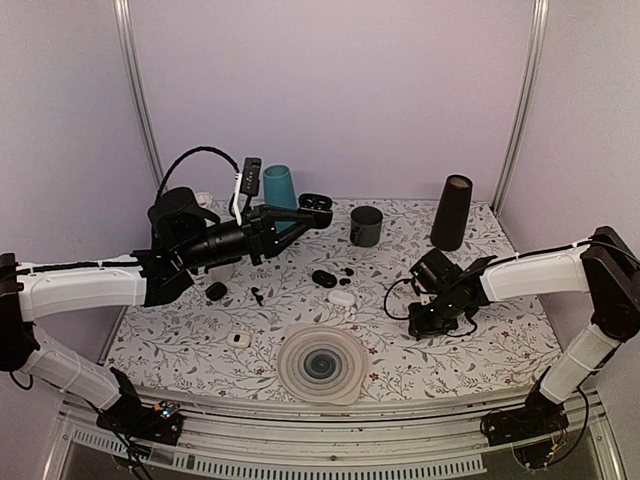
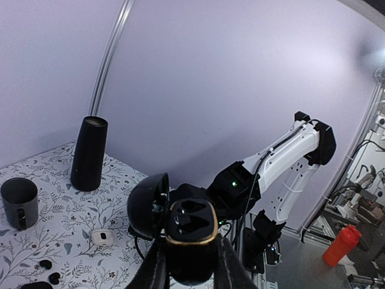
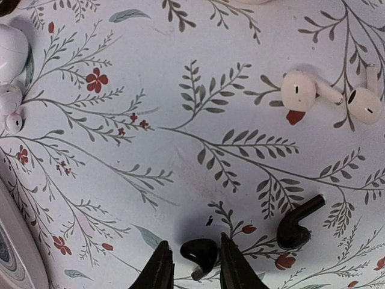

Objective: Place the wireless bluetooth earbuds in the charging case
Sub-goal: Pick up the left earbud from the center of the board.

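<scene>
An open black charging case [image 2: 191, 226] with a gold rim is held up above the table, my left gripper [image 2: 189, 259] shut on its body. Its lid hangs open to the left and both sockets are bare. From above, the case [image 1: 315, 206] sits at the tip of the left gripper [image 1: 296, 215], over the back of the table. My right gripper [image 3: 195, 265] is down at the cloth [image 1: 418, 325], open, and a glossy black earbud [image 3: 200, 253] lies between its fingers, touching the right one. A second black earbud [image 3: 298, 226] with a stem lies just to the right.
Two white earbuds [image 3: 299, 90] lie further off, and a white case [image 3: 12, 51] is at the left edge. On the floral cloth stand a teal cup [image 1: 280, 187], a dark mug [image 1: 367, 225] and a tall black cylinder [image 1: 452, 212]. A ribbed round disc [image 1: 321, 364] lies near the front.
</scene>
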Available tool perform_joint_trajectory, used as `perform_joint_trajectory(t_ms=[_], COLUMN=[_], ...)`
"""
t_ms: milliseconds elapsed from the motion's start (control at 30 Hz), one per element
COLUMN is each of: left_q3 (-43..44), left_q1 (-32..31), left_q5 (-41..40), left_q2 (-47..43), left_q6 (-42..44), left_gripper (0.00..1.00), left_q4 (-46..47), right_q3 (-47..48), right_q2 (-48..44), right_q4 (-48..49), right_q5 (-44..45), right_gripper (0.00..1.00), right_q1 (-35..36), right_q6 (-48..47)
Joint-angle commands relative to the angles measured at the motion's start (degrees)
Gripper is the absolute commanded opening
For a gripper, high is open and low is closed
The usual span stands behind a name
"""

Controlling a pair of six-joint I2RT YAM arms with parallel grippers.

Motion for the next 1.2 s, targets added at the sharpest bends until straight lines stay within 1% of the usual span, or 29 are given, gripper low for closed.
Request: perform_joint_trajectory(t_ms=[0, 267, 633, 1167], left_q3=[0.07, 0.0, 0.23, -0.19], left_q1=[0.77, 0.77, 0.68, 0.79], left_q5=[0.09, 0.14, 0.0, -0.52], left_q2=[-0.27, -0.64, -0.52, -0.86], left_q6=[-0.28, -0.22, -0.16, -0.04], left_gripper=[0.0, 0.0, 0.0, 0.0], left_q4=[0.38, 0.16, 0.14, 0.29], right_q3=[0.99, 1.14, 2.35, 4.95], right_q2=[-0.8, 0.95, 2.37, 4.37], right_q4=[-0.6, 0.46, -0.45, -4.96], right_q5=[1.15, 0.9, 2.03, 6.47], right_gripper=[0.27, 0.27, 0.25, 0.24], right_q1=[0.43, 0.41, 0.43, 2.98], right_q6=[0.55, 0.24, -0.67, -0.65])
